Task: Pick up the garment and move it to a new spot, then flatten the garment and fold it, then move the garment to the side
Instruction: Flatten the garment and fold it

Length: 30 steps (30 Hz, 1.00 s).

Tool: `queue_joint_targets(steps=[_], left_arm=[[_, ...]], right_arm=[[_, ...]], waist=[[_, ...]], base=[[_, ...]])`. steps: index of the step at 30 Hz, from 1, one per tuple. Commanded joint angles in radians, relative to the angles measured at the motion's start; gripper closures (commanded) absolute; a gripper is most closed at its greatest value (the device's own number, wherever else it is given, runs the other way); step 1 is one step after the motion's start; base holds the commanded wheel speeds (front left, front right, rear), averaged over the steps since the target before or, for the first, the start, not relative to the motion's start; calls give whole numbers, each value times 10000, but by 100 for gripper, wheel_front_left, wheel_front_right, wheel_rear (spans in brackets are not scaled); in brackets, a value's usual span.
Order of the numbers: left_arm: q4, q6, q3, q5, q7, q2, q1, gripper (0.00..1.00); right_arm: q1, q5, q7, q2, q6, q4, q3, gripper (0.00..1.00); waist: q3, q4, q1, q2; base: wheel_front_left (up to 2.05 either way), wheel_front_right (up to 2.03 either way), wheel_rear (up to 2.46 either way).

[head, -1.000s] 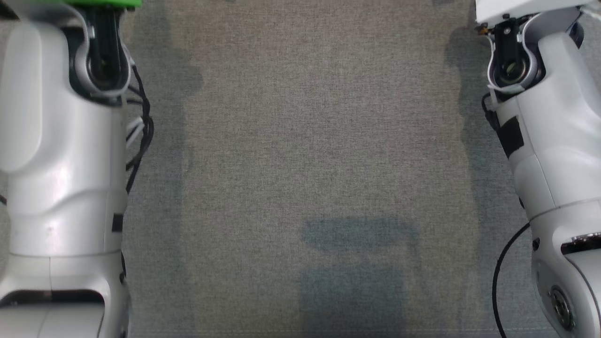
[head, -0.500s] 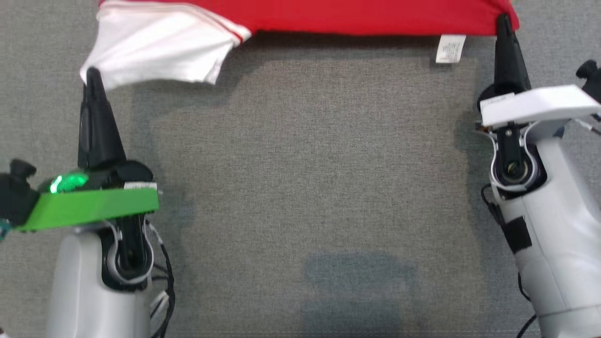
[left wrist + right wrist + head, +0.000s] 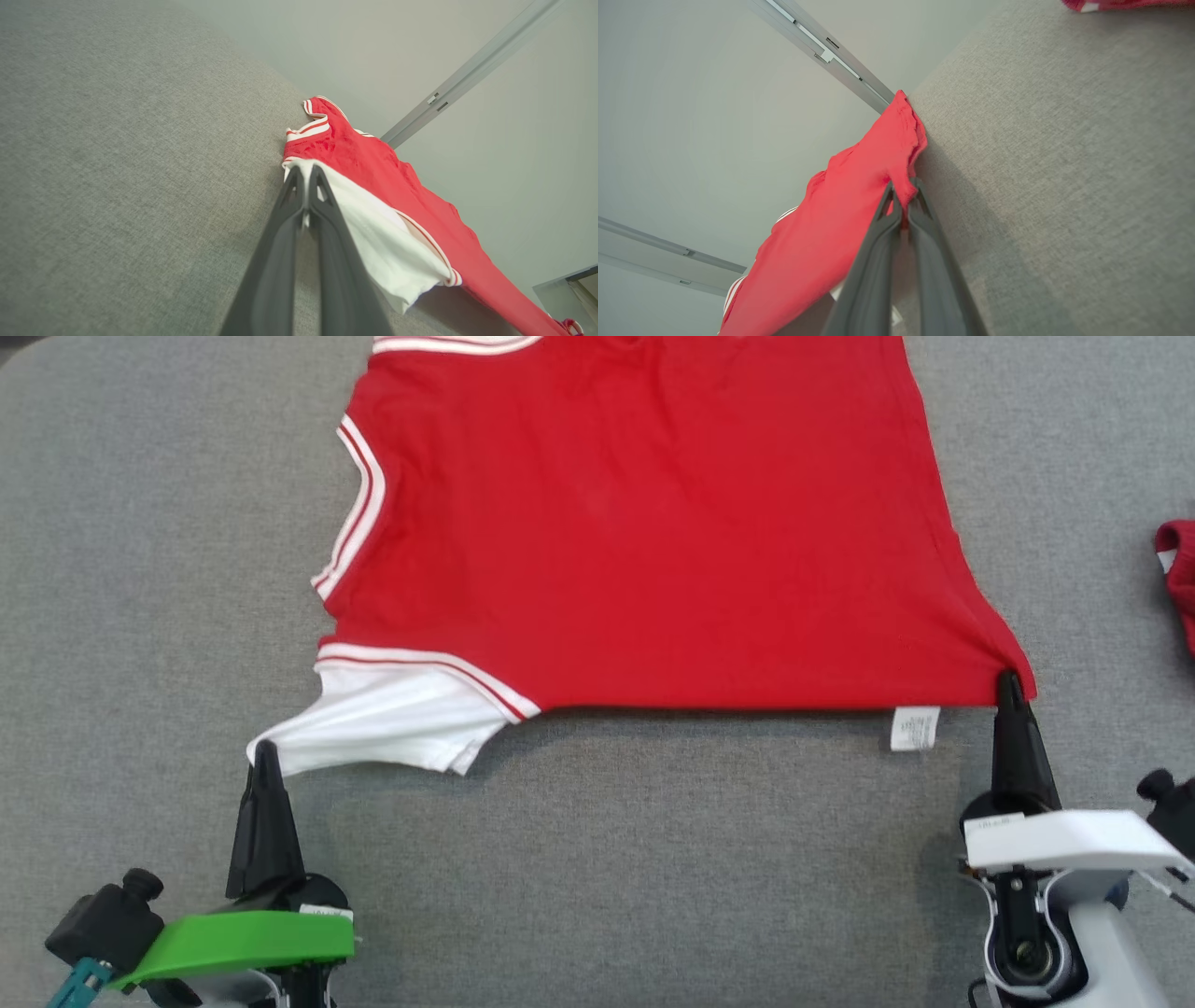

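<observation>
Garment: red, white-striped trim, one white sleeve in view.

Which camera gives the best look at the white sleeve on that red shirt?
The head view: the white sleeve shows its whole outline from above, tip pinched in the left jaws. The left wrist view shows the sleeve close but foreshortened, partly behind the jaws. The right wrist view gives mainly the red shirt body.
</observation>
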Motion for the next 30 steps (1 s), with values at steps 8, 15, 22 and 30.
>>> queue_joint_targets(steps=[8, 15, 22, 30], left_arm=[[258, -216, -7, 464, -33, 49, 1168, 100], [151, -278, 136, 567, -34, 48, 2087, 100], [61, -195, 149, 520, -32, 46, 2638, 100], [195, -230, -134, 595, -32, 45, 2437, 100]], right_arm=[[1947, 440, -33, 5, -5, -547, -245, 100], [2805, 680, -32, 11, -5, -722, -82, 100], [3587, 778, -32, 9, -5, -821, 326, 100], [3649, 706, -32, 11, -5, -231, 659, 100]], waist=[[-1558, 375, 0, 0], [-2064, 430, 0, 0], [-2296, 322, 0, 0], [-2500, 128, 0, 0]], base=[[0, 0, 0], [0, 0, 0], [0, 0, 0], [0, 0, 0]])
